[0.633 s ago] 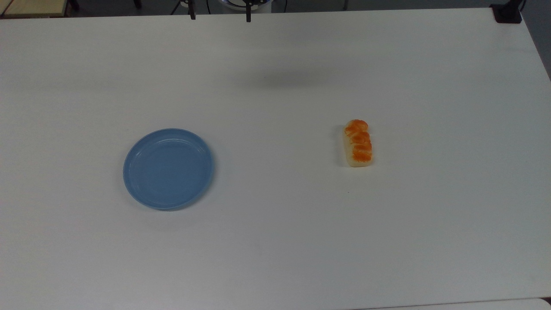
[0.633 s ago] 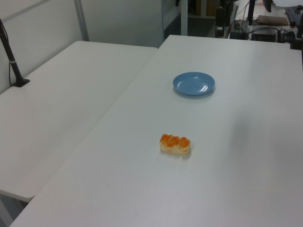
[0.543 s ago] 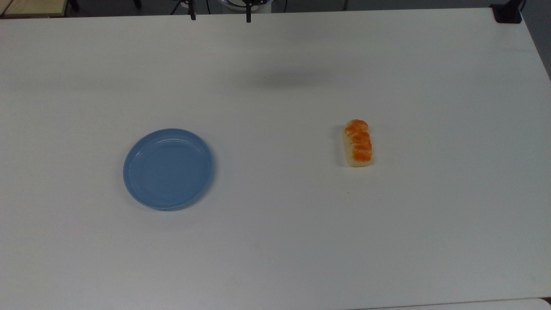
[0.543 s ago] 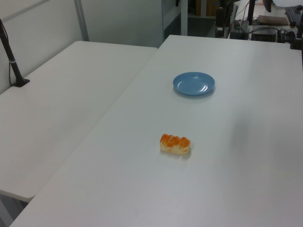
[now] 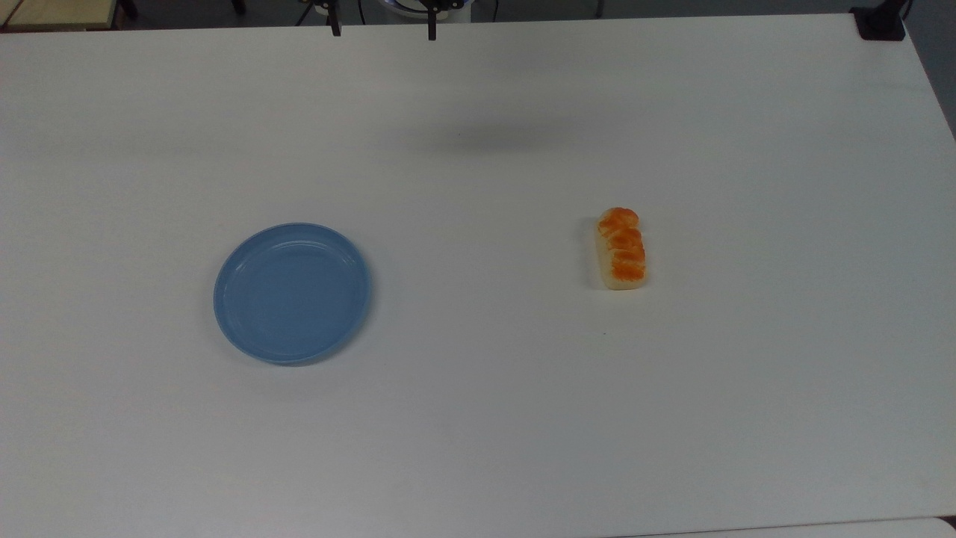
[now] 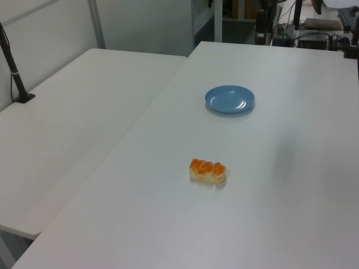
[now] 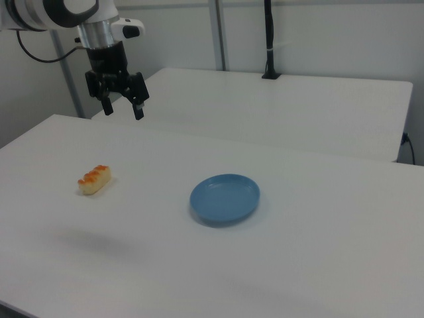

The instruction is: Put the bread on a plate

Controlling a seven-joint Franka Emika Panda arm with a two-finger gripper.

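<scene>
Small oblong bread [image 5: 621, 249] with orange-brown top lies on the white table [image 5: 478, 418], well apart from the round light-blue plastic plate [image 5: 292, 292]. Black 2-finger gripper [image 7: 123, 110] hangs high, fingers spread, holding nothing.

shadow [image 5: 485, 140] on table [image 5: 478, 418] — unchanged | nothing moved

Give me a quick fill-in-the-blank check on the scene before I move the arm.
1. The bread lies on the ___, not on the plate.
2. In the top view the plate lies to the bread's ___.
3. The plate's colour is ___.
4. In the right view the tool hangs above the table with its fingers ___.

Missing words: table; left; blue; open
</scene>
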